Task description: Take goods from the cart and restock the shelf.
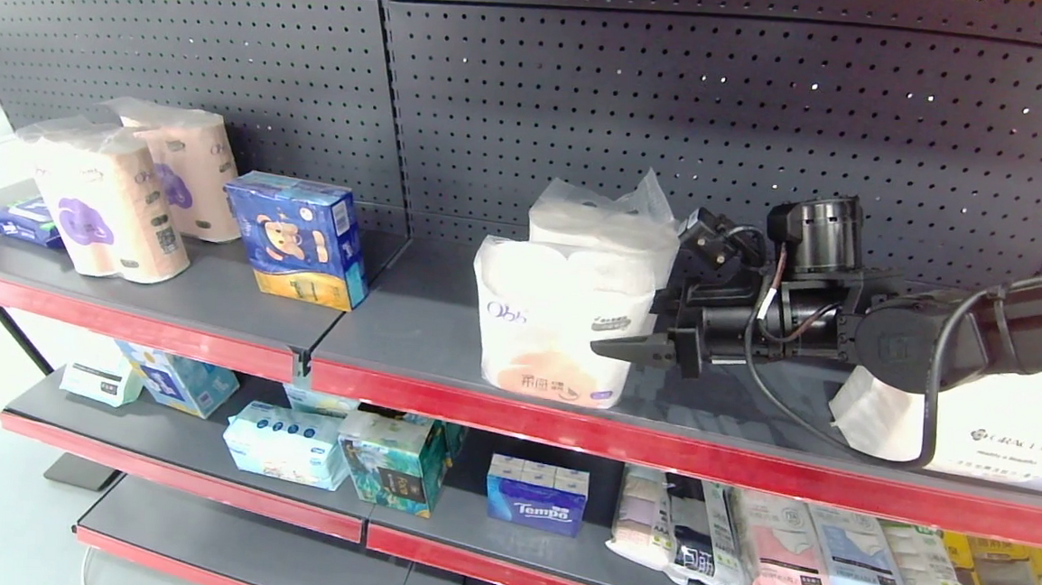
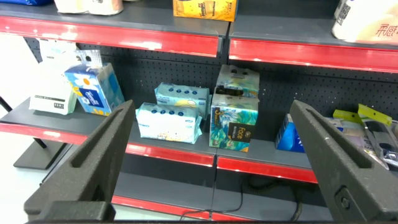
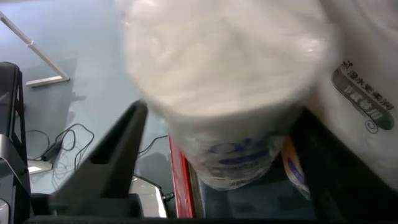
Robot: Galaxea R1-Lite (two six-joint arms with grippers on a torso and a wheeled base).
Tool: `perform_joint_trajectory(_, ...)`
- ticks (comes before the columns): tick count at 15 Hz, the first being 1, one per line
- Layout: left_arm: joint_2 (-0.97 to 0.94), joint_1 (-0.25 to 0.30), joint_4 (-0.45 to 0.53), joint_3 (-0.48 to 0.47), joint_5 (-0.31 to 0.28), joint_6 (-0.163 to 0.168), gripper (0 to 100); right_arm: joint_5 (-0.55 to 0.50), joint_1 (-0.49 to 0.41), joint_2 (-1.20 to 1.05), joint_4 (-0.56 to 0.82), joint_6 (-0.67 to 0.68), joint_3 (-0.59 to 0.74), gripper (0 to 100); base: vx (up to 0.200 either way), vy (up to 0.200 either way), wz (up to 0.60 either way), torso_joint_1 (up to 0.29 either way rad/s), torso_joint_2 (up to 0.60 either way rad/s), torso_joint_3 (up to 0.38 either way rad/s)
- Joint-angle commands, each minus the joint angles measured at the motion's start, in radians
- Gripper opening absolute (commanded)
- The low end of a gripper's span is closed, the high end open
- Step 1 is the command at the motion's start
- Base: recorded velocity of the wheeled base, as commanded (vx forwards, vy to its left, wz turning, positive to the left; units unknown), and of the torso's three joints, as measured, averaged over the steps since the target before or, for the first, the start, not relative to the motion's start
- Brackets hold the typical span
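Observation:
A white toilet-paper pack stands upright near the front edge of the top shelf, with a second white pack right behind it. My right gripper is level with the front pack at its right side. In the right wrist view the pack sits between the two spread fingers of my right gripper, with a gap showing at one finger; the gripper is open. My left gripper is open with nothing in it, facing the lower shelves.
On the top shelf stand a blue box, two purple-printed paper packs at left and a white pack under my right arm. The lower shelf holds tissue boxes and flat packets. Pegboard backs the shelf.

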Motion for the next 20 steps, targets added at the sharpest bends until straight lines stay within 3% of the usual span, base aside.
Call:
perform_joint_trajectory(1, 0.001, 0.0, 0.0, 0.0, 0.0, 0.0, 100, 0.001, 0.002, 0.001, 0.001, 0.0, 0.001, 0, 0.0, 0.0, 0.0, 0.0, 0.0, 0.0)
perform_joint_trajectory(20, 0.001, 0.0, 0.0, 0.0, 0.0, 0.0, 100, -0.056, -0.015, -0.067, 0.008, 0.037, 0.062, 0, 0.0, 0.0, 0.0, 0.0, 0.0, 0.0)
